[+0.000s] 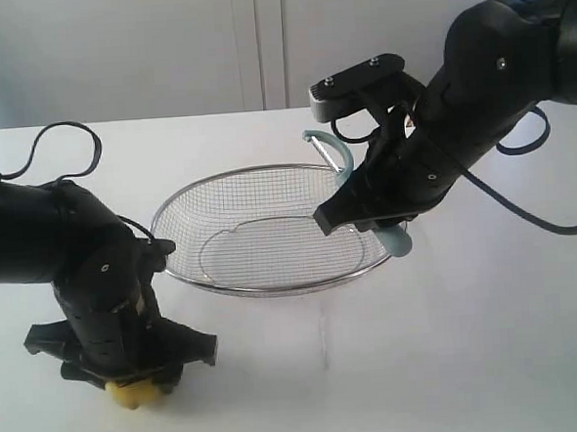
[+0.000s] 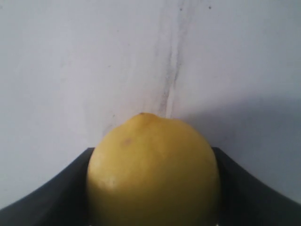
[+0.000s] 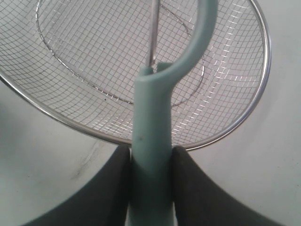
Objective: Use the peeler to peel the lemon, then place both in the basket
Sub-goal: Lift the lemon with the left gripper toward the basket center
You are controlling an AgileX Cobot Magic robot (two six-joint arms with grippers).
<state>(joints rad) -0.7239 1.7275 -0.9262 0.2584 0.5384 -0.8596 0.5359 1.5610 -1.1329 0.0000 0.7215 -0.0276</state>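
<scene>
Now, left jaws: around lemon on worktop — whether gripping, cannot tell
Right jaws: pinching peeler — over basket rim

2 glossy black arms, looping black cables, grey screwed bracket

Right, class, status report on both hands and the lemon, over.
Left hand round the lemon on the table, grip unconfirmed. Right hand shut on the peeler, at the basket rim. Nothing blocking.

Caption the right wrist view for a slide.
Right gripper clamps the teal peeler by its handle, wire basket beyond.
</scene>
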